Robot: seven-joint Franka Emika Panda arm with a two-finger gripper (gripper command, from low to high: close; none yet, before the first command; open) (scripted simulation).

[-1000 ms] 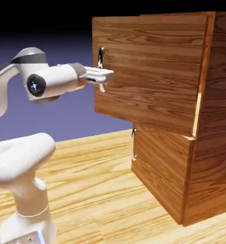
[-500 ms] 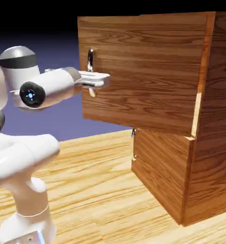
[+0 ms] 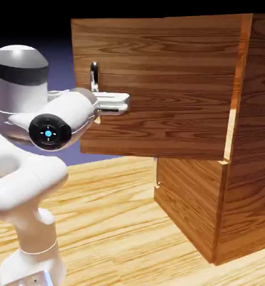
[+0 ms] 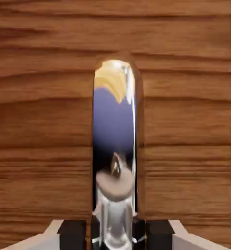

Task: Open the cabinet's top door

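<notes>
Top door (image 3: pixel 168 84) has swung further out compared with a second ago: its free edge, with the bar handle (image 3: pixel 94 75) near it, now sits more to the exterior view's left, and the bottom edge runs nearly level instead of slanting. It's standing clearly open, hinged on the side toward the exterior view's right, at the upper front of the wooden cabinet (image 3: pixel 249 139). Lower door (image 3: pixel 188 195) hasn't budged, still closed, and the upper door now covers the top of its little handle (image 3: pixel 156 173).

As for the white Panda arm (image 3: pixel 25 181), it's folded back more than before, elbow low, with the thick upper section bigger and further to the exterior view's left. The hand sticks out roughly sideways toward the exterior view's right, pretty much level, fingers across the front of the door.

Gripper (image 4: pixel 115 235) is clamped on the bar handle, one dark fingertip (image 4: pixel 72 235) on each side of it. From the hand view the shiny bar runs straight up the middle, with the wood grain going crosswise behind it.
</notes>
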